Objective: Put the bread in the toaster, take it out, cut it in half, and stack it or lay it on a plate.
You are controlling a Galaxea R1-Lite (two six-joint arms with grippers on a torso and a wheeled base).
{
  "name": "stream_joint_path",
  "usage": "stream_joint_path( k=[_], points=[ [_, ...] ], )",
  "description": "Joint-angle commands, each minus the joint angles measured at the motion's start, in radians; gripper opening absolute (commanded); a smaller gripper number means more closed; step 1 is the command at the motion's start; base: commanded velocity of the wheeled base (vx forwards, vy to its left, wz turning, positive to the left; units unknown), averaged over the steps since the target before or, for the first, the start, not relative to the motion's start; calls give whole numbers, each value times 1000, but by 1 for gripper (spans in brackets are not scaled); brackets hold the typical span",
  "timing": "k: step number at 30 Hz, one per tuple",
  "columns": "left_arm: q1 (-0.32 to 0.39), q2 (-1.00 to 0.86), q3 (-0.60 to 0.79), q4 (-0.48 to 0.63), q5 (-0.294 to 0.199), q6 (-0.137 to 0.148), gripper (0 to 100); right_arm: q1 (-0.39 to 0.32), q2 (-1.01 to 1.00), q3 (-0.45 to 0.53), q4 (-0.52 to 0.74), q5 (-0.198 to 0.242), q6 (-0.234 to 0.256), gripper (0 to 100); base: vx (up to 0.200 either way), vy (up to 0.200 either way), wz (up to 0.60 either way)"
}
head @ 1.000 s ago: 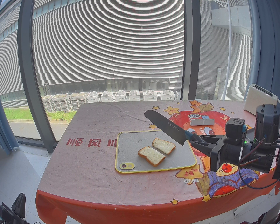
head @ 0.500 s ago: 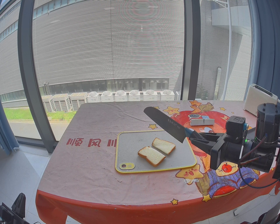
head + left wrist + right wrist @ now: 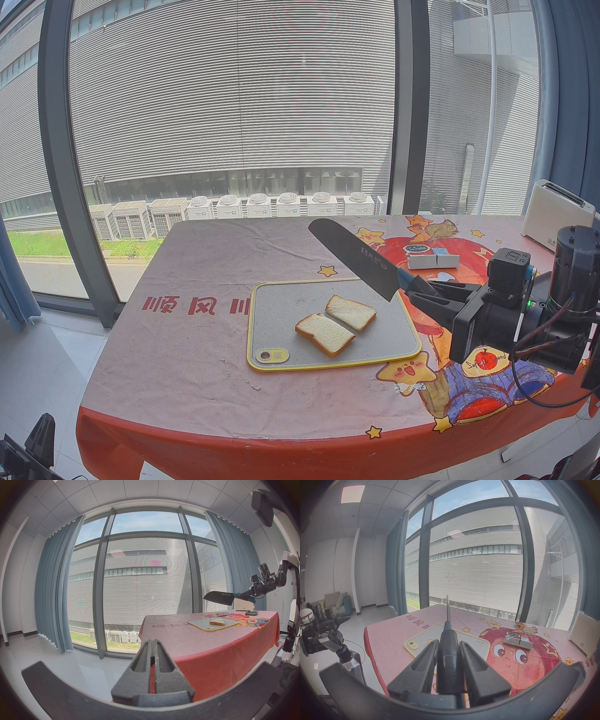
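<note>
Two bread halves [image 3: 325, 334] [image 3: 350, 312] lie side by side on the grey, yellow-rimmed cutting board [image 3: 281, 306]. My right gripper [image 3: 415, 294] is shut on the handle of a black knife [image 3: 353, 256]. Its blade is in the air above the board's far right corner and points away to the left. From the right wrist, the knife [image 3: 447, 611] runs straight out between the closed fingers [image 3: 425, 667]. The white toaster [image 3: 555, 212] stands at the table's far right edge. My left gripper [image 3: 152, 658] is shut on nothing, low beside the table and well away from the board [image 3: 203, 624].
A small white and blue block [image 3: 433, 260] lies behind the board on the patterned tablecloth. A tall window runs behind the table. The table's left and front parts are bare cloth [image 3: 187, 375].
The right gripper has lifted the knife slightly, so the blade tip is higher and a little farther back. The bread halves and board have not moved.
</note>
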Motion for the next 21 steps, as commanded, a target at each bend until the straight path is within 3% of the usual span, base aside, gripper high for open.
stream_joint_path(
  k=[1, 7, 12, 15, 17, 21],
  points=[
    [0, -13, 18, 0, 0, 0, 0, 3, -2, 5, -1, -3, -2, 0, 0, 0, 0],
    [-2, -13, 18, 0, 0, 0, 0, -8, -19, -5, -1, -5, 6, 0, 0, 0, 0],
    [-2, -13, 18, 0, 0, 0, 0, -70, -72, 30, 7, 9, 9, 0, 0, 0, 0],
    [0, -13, 18, 0, 0, 0, 0, -115, -97, 50, 1, 52, 73, 0, 0, 0, 0],
    [0, -13, 18, 0, 0, -2, 0, -107, -98, 53, 2, 57, 93, 0, 0, 0, 0],
    [0, -13, 18, 0, 0, -2, 0, -52, -135, 65, 14, 51, 56, 0, 0, 0, 0]
  ],
)
